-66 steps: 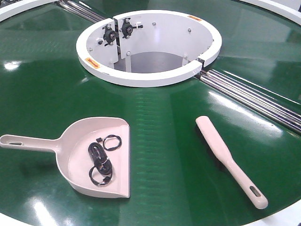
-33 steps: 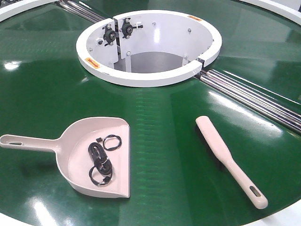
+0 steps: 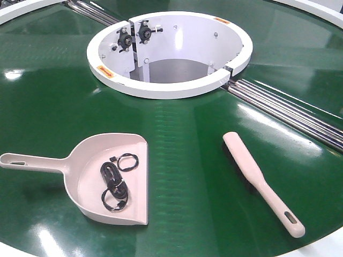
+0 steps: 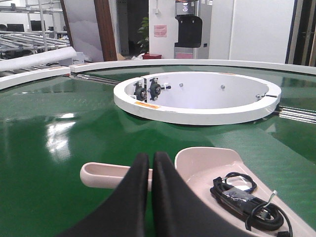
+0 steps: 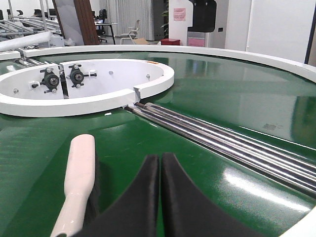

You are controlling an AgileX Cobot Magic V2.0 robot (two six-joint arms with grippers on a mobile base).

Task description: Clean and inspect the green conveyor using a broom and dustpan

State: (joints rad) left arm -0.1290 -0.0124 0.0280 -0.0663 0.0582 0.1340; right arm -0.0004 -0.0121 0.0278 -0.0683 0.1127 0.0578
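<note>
Both claws clenched and empty above the green conveyor [image 3: 182,139], with broom and dustpan lying apart on it.

At the left gripper [image 4: 151,163] the black fingers are pressed together with nothing between them, held over the slotted handle of the dustpan [image 4: 217,173]; the right gripper [image 5: 160,165] is likewise pinched closed, just beside the broom [image 5: 79,173]. From the front, the dustpan [image 3: 107,176] is seen at the left with its handle pointing left, and a coiled black cable [image 3: 113,182] is contained in its scoop. The broom [image 3: 260,179] is laid diagonally at the right, well apart from the dustpan. Behind both, the white ring-shaped hub [image 3: 171,85] is set into the belt, and the steel rails [image 3: 289,115] run from it towards the right, behind the broom.
</note>
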